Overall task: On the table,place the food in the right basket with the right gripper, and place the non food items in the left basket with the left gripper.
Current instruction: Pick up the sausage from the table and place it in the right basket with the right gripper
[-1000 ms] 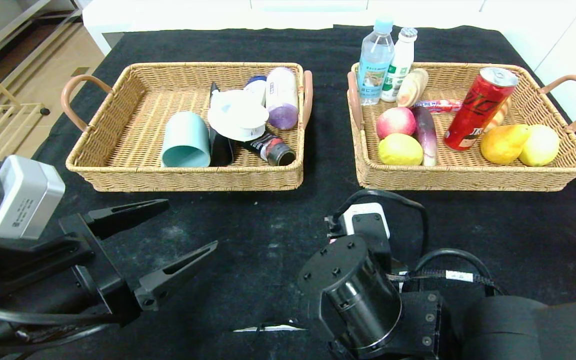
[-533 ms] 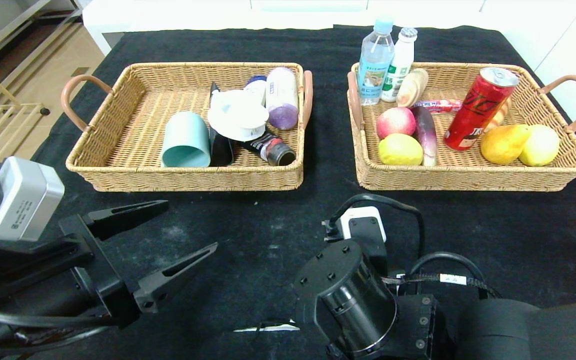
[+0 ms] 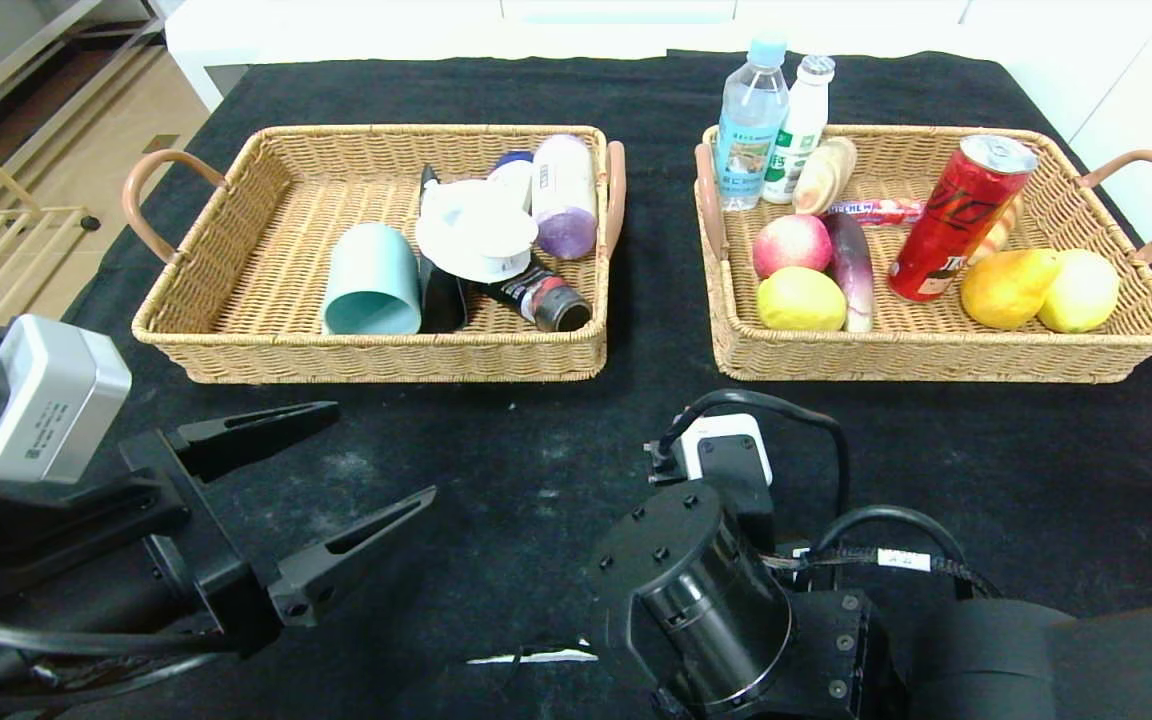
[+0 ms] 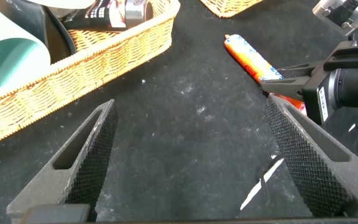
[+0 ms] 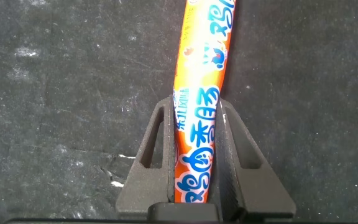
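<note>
Between my right gripper's [image 5: 197, 162] fingers, the wrapped sausage [image 5: 202, 93] is lying pinched around its middle, jaws nearly shut. It is looking light, slick and bendy, so I am judging a mid-length hold safer. My left gripper [image 4: 188, 155] is hanging wide open, holding nothing.

The table [image 3: 536, 420], draped in a black lint-flecked cloth, is carrying two wicker baskets side by side beyond my grippers: the left basket [image 3: 236, 310] ahead of my left gripper [image 3: 356, 470], the right basket [image 3: 936, 350] ahead of my right one. An orange wrapped sausage [image 5: 201, 118] is lying flat on the cloth, running out between my right gripper's [image 5: 197, 162] fingers.
</note>
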Motion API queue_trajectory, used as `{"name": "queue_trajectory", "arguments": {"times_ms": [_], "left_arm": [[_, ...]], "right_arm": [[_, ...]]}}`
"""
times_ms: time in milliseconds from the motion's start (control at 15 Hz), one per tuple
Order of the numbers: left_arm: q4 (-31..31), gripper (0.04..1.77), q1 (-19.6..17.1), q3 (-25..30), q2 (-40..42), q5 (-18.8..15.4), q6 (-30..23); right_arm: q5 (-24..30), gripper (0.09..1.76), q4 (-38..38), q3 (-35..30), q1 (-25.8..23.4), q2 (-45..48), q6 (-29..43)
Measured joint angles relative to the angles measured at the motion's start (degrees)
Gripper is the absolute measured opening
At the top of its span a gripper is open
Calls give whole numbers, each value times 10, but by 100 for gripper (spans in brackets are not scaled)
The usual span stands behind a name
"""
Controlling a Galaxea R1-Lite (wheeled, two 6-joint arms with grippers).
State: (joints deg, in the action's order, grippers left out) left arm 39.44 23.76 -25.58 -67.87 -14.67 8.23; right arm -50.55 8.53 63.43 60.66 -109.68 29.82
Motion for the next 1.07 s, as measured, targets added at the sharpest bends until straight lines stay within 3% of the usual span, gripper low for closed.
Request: {"name": "queue_trajectory", "arguments": {"times_ms": [733,1067], "left_arm": [[0,172,2,1,-5,0,2],[-1,172,2,4,-9,-1,2]], "right_arm": [[1,47,6,-5,3,10,-12],[2,47,11,6,-5,79,-147]]}}
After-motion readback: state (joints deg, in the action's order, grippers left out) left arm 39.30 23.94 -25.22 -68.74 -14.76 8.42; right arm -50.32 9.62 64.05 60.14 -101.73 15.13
